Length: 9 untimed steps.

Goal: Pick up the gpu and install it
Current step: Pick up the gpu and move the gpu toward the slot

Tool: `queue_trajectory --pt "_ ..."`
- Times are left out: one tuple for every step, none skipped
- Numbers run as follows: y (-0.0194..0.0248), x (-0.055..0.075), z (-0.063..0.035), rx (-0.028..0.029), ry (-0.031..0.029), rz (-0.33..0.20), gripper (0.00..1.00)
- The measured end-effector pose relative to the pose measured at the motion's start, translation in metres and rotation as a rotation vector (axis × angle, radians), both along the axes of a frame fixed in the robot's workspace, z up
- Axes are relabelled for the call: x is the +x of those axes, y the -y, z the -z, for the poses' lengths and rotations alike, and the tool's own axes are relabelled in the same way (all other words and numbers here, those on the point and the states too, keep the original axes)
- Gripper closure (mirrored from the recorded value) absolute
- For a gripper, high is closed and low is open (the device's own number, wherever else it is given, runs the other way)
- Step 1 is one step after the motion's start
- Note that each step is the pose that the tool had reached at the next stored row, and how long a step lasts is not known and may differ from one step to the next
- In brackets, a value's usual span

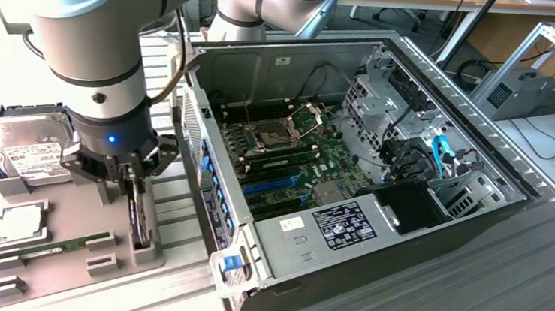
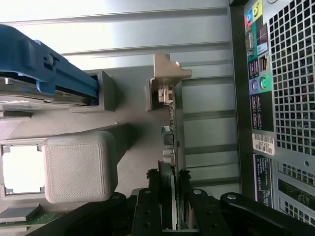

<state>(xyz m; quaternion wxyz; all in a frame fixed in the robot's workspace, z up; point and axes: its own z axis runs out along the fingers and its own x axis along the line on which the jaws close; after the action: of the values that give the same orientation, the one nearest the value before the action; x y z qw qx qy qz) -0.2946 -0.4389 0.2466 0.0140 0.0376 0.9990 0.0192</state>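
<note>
Gpu stands on its long edge in a slot of the grey holder tray, just beside the open computer case on the exterior view's left. The gripper is directly above it. In the wrist view the card runs edge-on away from the gripper to its silver bracket. Its long axis lies between the jaws, which press against its two flat faces and grip it near its middle.
</note>
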Motion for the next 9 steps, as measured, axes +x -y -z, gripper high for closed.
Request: queue_trajectory --pt "0.0000 0.0000 -0.0003 0.0001 0.0001 0.000 0.73" --pt "0.0000 0.0000 -0.0006 0.0001 0.0001 0.000 0.73" --pt "0.0000 0.0000 -0.0008 0.0000 0.0000 0.000 0.73" --pt "0.0000 0.0000 -0.0010 0.0000 0.0000 0.000 0.73" --pt "0.0000 0.0000 -0.0014 0.0000 0.0000 0.000 0.73" --pt "0.0000 0.0000 -0.0020 0.0000 0.0000 0.000 0.73" --pt "0.0000 0.0000 -0.0022 0.0002 0.0002 0.000 0.73" --pt "0.0000 0.0000 -0.0025 0.0001 0.0001 0.000 0.73" --pt "0.0000 0.0000 -0.0027 0.0001 0.0001 0.000 0.73"
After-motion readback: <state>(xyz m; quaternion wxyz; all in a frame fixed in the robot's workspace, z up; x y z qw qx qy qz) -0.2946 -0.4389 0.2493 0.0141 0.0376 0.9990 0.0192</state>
